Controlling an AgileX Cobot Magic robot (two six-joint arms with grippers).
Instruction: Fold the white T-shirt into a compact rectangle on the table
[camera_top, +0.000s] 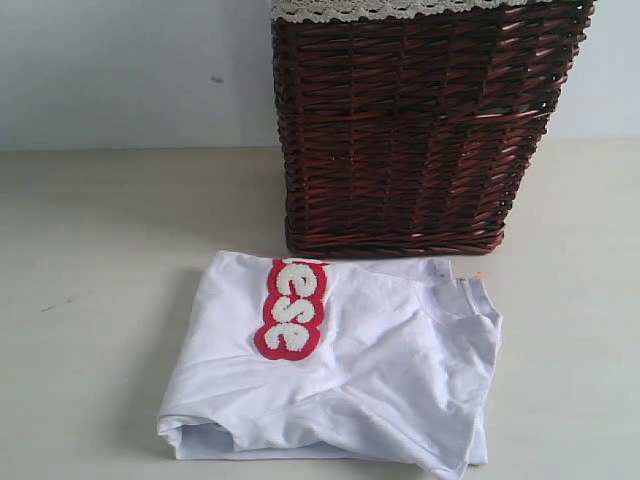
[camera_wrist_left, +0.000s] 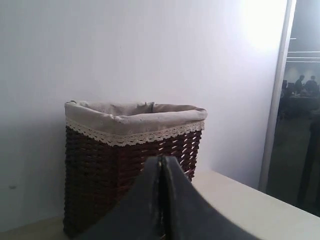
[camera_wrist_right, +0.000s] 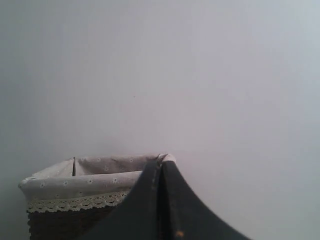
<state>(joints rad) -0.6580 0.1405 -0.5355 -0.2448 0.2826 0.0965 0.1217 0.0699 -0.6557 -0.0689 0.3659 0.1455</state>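
Observation:
The white T-shirt (camera_top: 350, 360) lies folded into a rough rectangle on the table (camera_top: 90, 300), just in front of the wicker basket. Its red-outlined fuzzy lettering (camera_top: 290, 308) faces up on the left half. Neither gripper shows in the exterior view. In the left wrist view my left gripper (camera_wrist_left: 162, 162) is shut with nothing between its jaws, raised and pointing toward the basket. My right gripper (camera_wrist_right: 161, 166) is likewise shut and empty, pointing at the wall above the basket's rim. The shirt is out of both wrist views.
A dark brown wicker basket (camera_top: 420, 130) with a cloth liner and lace trim (camera_wrist_left: 135, 135) stands at the back of the table against the pale wall (camera_top: 120, 70). The table's right edge (camera_wrist_left: 265, 200) and a glass partition (camera_wrist_left: 300, 100) appear in the left wrist view.

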